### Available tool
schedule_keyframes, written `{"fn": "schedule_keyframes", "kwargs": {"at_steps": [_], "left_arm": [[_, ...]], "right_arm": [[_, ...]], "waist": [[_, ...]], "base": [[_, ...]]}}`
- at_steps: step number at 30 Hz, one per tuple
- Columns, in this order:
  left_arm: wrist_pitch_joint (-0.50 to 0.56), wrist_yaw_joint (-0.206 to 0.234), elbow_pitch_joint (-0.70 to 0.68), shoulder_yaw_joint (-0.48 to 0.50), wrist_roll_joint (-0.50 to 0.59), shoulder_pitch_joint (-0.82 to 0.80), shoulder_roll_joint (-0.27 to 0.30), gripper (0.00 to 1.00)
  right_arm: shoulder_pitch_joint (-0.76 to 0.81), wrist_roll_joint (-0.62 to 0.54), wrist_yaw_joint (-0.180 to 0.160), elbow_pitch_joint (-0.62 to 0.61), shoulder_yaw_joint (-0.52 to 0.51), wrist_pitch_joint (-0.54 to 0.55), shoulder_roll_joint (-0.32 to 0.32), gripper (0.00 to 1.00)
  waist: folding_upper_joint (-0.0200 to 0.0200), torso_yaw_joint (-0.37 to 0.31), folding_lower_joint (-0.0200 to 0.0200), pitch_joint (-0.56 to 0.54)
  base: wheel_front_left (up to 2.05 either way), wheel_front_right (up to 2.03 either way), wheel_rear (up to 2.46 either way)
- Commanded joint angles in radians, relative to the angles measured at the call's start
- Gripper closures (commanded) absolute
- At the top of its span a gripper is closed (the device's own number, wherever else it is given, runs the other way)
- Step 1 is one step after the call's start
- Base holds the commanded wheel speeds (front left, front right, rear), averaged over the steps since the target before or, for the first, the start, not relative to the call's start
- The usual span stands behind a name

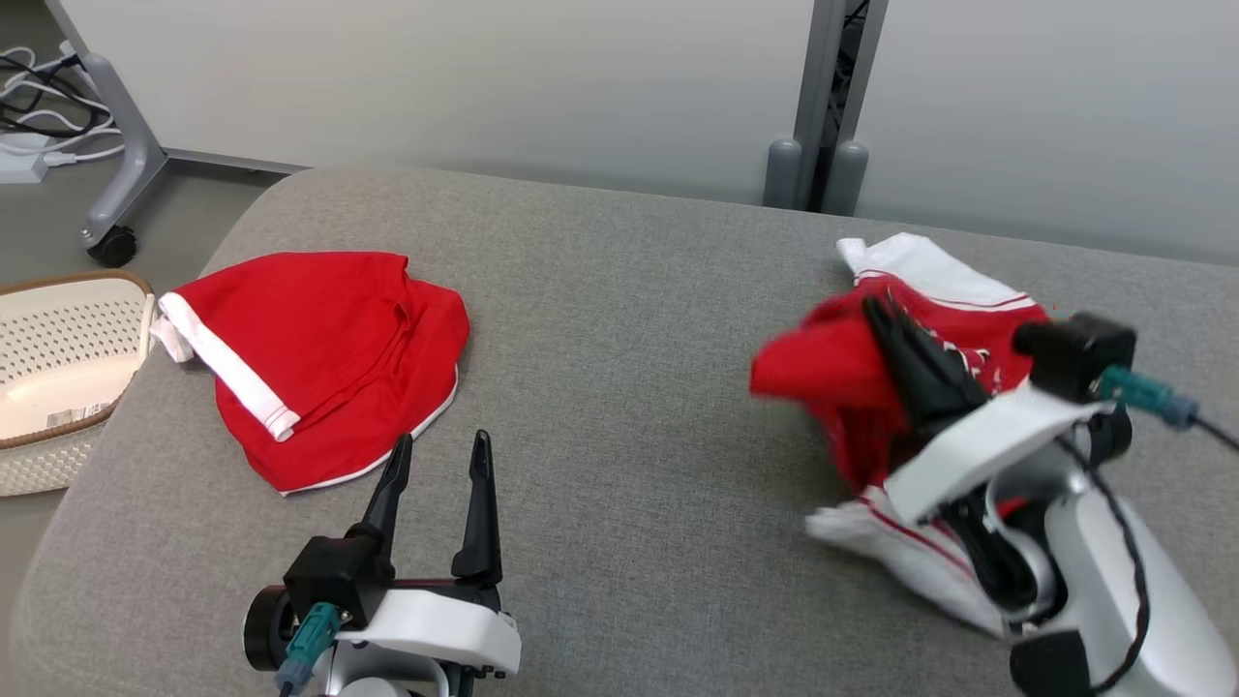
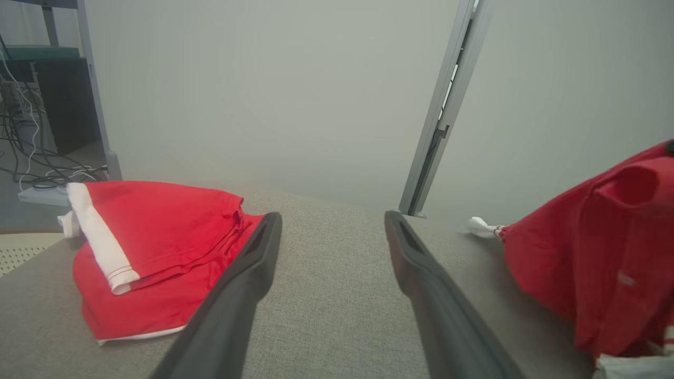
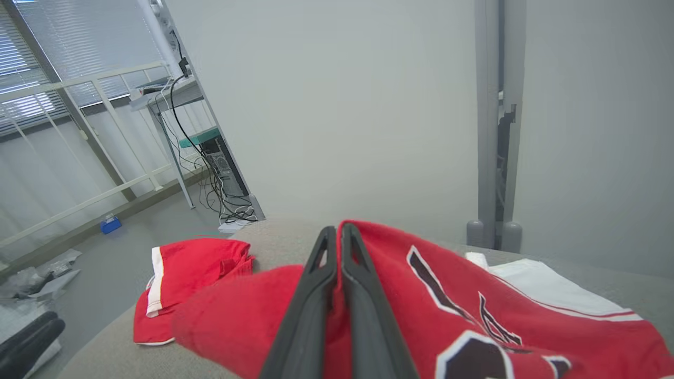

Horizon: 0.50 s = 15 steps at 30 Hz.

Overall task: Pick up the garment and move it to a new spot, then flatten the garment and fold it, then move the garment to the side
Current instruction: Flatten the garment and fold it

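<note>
At your 9 o'clock, the pale basket shows a small label on its floor. Folded red shorts lie at 10 o'clock on the grey cushion. At 7 o'clock your left gripper points to 12, fingers spread and empty. At 3 o'clock your right gripper, angled to 11, pinches the red-and-white garment, which bunches around its fingers.

A: Where are we, an office?
B: We'd say an office-like lab: pale grey partition panels, tangled black cables on the floor, a dark computer tower under a desk, slatted window blinds.
</note>
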Motion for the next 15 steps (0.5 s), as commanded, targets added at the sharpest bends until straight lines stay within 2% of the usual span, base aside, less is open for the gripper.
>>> {"fn": "schedule_keyframes", "kwargs": {"at_steps": [1, 6, 9, 15], "left_arm": [[-0.001, 0.001, -0.001, -0.001, 0.0, 0.005, 0.003, 0.0], [-0.001, 0.002, -0.005, -0.007, -0.008, -0.007, 0.004, 0.0], [-0.001, 0.006, -0.008, -0.012, -0.013, -0.018, 0.003, 0.0], [-0.001, 0.008, -0.01, -0.034, -0.024, -0.036, 0.003, 0.0]], "right_arm": [[-0.029, 0.024, 0.0, -0.012, -0.005, 0.006, -0.001, 1.0], [-0.136, 0.063, 0.0, 0.041, -0.025, 0.043, 0.01, 1.0], [-0.191, 0.071, 0.0, 0.143, -0.027, 0.06, 0.012, 1.0], [-0.312, 0.08, 0.0, 0.357, 0.054, 0.006, 0.004, 1.0]], "waist": [[0.0, 0.003, -0.0001, 0.002], [0.0, 0.028, -0.0001, 0.02], [0.0, 0.05, -0.0001, 0.036], [0.0, 0.093, -0.0001, 0.075]], "base": [[0.0, 0.0, 0.0], [0.0, 0.0, 0.0], [0.0, 0.0, 0.0], [0.0, 0.0, 0.0]]}}
